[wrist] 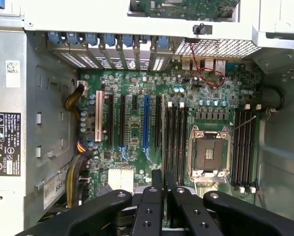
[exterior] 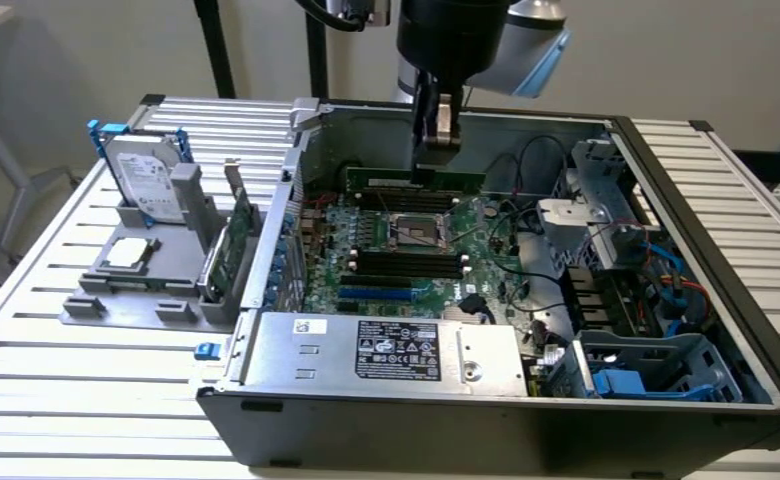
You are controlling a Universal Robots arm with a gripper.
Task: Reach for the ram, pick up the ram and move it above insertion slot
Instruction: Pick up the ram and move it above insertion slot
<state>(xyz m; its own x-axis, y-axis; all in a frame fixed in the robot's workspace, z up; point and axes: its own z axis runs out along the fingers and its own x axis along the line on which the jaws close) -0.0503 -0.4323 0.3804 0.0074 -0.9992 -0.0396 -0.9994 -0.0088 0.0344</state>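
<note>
The ram (exterior: pixel 379 182), a long thin green stick, hangs level inside the open computer case (exterior: pixel 710 250), with my gripper (exterior: pixel 436 163) shut on its upper edge near the middle. In the exterior view it overlaps the motherboard just beyond the CPU socket (exterior: pixel 417 229). From the wrist, my gripper (wrist: pixel 164 181) shows its two black fingers (wrist: pixel 157 183) pressed close together, and the stick between them is hidden edge-on. Below lie black memory slots (wrist: pixel 176 140) beside the CPU socket (wrist: pixel 208 152), with a second bank of slots (wrist: pixel 244 147) on its other side.
A grey holder (exterior: pixel 137 290) at the exterior view's left carries a hard drive (exterior: pixel 143 180), a CPU chip (exterior: pixel 126 253) and a larger green expansion card (exterior: pixel 237 250). The power supply (exterior: pixel 390 350), drive cage (exterior: pixel 657 365) and loose cables (exterior: pixel 530 230) crowd the case.
</note>
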